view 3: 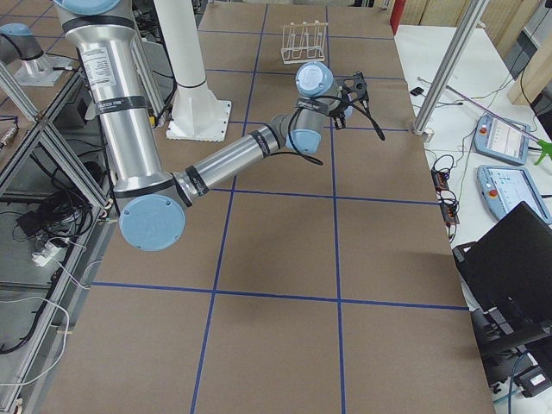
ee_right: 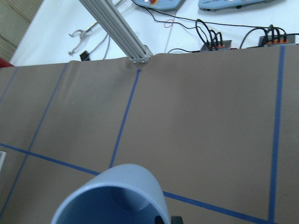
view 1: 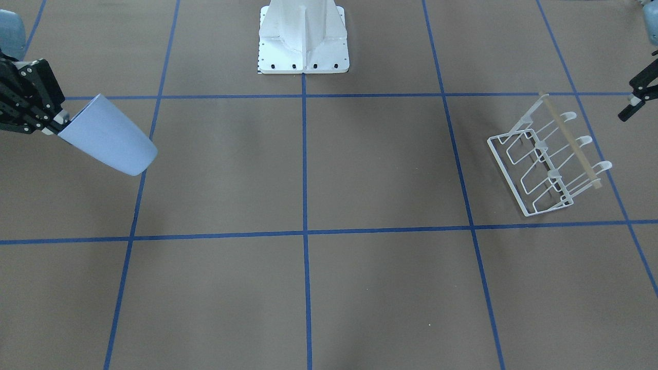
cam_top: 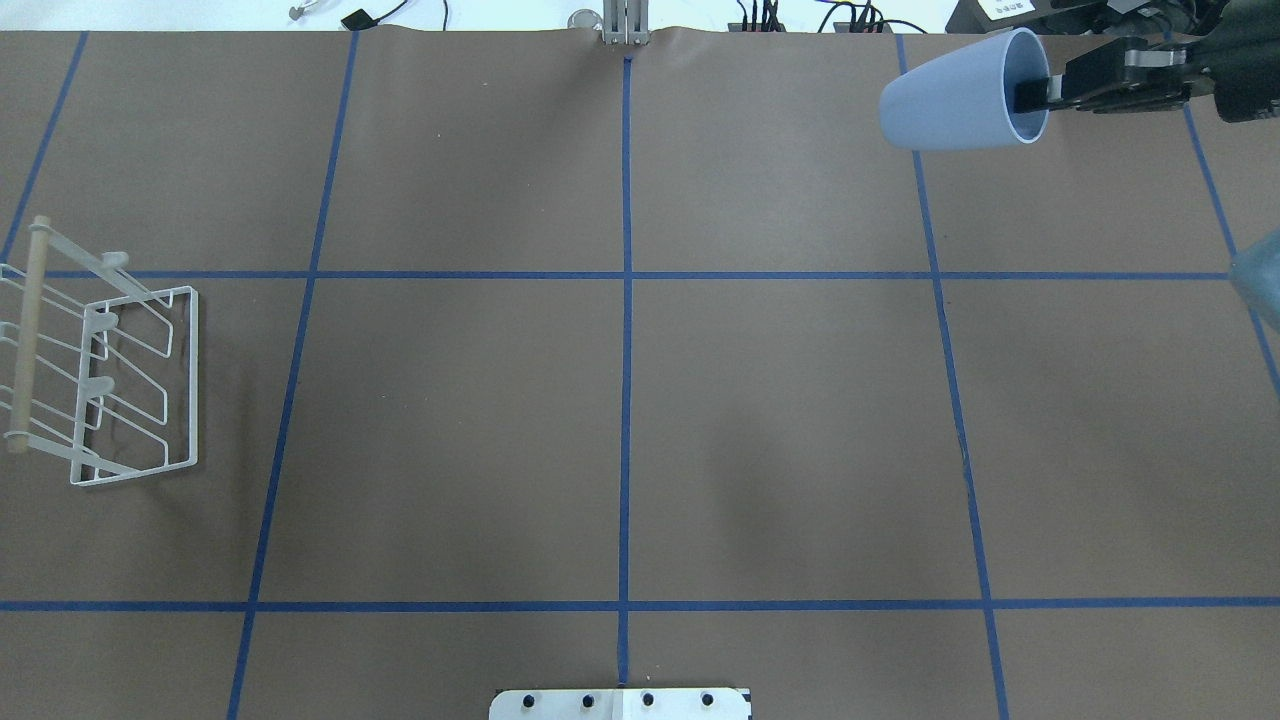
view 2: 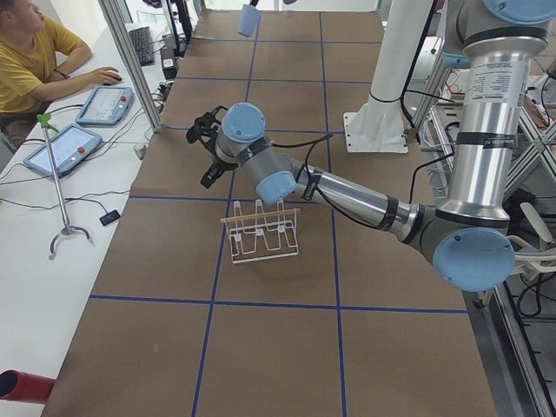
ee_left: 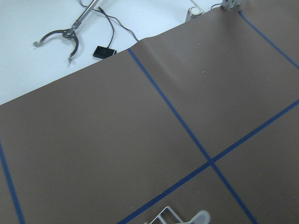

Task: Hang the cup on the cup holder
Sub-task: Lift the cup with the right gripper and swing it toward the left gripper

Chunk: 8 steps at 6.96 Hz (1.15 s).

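Cup [cam_top: 950, 95] hangs sideways in the air, rim pinched by right gripper [cam_top: 1035, 95], far across the table [cam_top: 450, 430] from cup holder [cam_top: 192, 370]. Left gripper [view 1: 635, 103] is in plain view, open.

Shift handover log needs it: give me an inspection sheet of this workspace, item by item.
Surface: brown-covered table with a blue tape grid.
Job's things: cup in the air, tilted, gripped at the rim; cup holder standing on the table at the opposite end, prongs bare.
Clutter: a grabber tool and a small black device on the white bench beyond the far edge.
Grippers: right gripper shut on the cup, one of its fingers inside the rim; left gripper open, holding nothing, near the cup holder.
Cables: a bunch of black cables at the far edge.
Surroundings: white pedestal; a seated operator by two pendants.
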Available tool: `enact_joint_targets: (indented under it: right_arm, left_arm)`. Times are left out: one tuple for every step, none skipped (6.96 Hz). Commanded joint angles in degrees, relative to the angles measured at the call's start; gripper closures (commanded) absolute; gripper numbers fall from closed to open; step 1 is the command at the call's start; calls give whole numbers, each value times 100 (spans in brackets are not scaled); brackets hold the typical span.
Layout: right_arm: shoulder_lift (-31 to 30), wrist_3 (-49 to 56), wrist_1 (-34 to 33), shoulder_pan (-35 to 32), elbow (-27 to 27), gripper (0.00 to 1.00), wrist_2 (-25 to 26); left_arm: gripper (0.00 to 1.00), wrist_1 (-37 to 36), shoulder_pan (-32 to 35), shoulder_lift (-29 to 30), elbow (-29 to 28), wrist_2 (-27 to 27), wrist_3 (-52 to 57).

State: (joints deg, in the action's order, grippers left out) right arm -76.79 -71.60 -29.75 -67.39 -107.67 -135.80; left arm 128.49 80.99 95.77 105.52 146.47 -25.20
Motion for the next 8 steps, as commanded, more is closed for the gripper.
enact_joint_targets:
  right_arm:
    - [6,-1003,1441,487,9,100,419]
    - [6,-1170,1854,882,9,100,866]
    - [6,-1476,2389,1373,18,100,1445]
    - [6,-1601,2838,1909,18,100,2060]
    - [6,-1594,3156,2532,18,100,2780]
    - [15,-1567,3316,3025,1,100,3422]
    - [137,-1558,3326,3291,0,100,3733]
    - [199,-1541,3474,3581,18,100,4084]
  left_arm:
    - [2,867,-494,563,-5,635,-2129]
    - [10,1297,-879,836,-14,629,-2947]
    - [13,1580,-1109,1134,-23,594,-3739]
    - [11,1765,-1190,1328,-5,593,-4303]
    - [7,1863,-1434,1626,4,532,-4831]
    - [6,2116,-1654,1786,4,340,-5454]
    - [6,2615,-1865,1822,4,77,-6130]
    - [5,3368,-2216,1857,4,-395,-7068]
